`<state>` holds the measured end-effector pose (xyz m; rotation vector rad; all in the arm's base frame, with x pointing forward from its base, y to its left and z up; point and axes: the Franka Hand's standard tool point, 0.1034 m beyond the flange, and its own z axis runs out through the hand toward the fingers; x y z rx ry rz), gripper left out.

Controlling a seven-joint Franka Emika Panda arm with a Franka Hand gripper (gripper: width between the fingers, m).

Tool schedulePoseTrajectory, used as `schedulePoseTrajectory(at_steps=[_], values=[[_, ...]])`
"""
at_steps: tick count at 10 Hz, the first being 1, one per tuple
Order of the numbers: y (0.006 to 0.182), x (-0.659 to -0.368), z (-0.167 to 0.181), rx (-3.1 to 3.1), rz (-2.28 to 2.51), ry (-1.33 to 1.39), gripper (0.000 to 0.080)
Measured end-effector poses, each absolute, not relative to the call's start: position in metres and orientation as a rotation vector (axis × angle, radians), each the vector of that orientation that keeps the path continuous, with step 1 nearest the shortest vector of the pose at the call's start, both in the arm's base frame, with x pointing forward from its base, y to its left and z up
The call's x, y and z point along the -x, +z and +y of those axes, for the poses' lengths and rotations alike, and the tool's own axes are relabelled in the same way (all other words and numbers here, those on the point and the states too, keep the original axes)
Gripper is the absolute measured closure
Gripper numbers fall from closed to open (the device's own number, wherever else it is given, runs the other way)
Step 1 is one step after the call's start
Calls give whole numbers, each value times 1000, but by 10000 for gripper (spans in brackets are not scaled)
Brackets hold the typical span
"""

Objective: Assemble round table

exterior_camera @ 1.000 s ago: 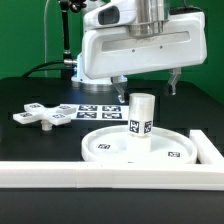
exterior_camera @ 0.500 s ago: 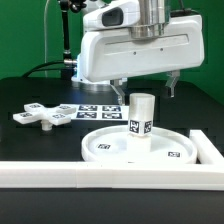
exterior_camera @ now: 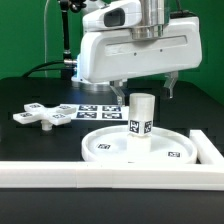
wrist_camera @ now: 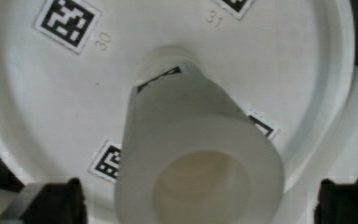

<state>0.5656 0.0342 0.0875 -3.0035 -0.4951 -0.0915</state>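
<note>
One wide, rimmed, round white plastic disc (exterior_camera: 100, 150) lies beneath the gripper (exterior_camera: 146, 90), which has two fingers (exterior_camera: 120, 86). One short, thick white cylinder leg (exterior_camera: 141, 118) stands directly under it. One flat white cross-shaped base piece (exterior_camera: 42, 115) lies off to the exterior view's left of the gripper. One marker board (exterior_camera: 95, 110) and one long white border wall (exterior_camera: 100, 172) are also there.

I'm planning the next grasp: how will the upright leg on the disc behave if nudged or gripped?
The leg looks like rigid plastic, so it should not flex under the tool. Standing upright in the disc's central socket, it might shift the disc with it if nudged sideways; loose on its side, its round wall would probably roll.
</note>
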Motion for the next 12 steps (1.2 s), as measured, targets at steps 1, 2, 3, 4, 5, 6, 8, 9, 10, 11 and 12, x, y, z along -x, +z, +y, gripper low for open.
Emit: schedulePoseTrajectory(at_steps=[1, 2, 3, 4, 5, 6, 8, 9, 10, 11, 12], values=[[85, -565, 32, 3003, -497, -87, 271], [85, -565, 32, 3003, -496, -87, 395], [85, -565, 32, 3003, -496, -87, 393], [85, -565, 32, 3003, -496, -87, 393], [85, -565, 32, 3004, -485, -86, 393], [85, -565, 32, 3008, -459, -85, 393], [85, -566, 34, 3020, -280, -64, 393], [85, -566, 33, 3026, -84, -56, 392], [85, -566, 32, 3025, 55, -50, 392], [84, -566, 30, 3006, 258, -38, 390], [84, -566, 29, 2973, 460, -30, 390]])
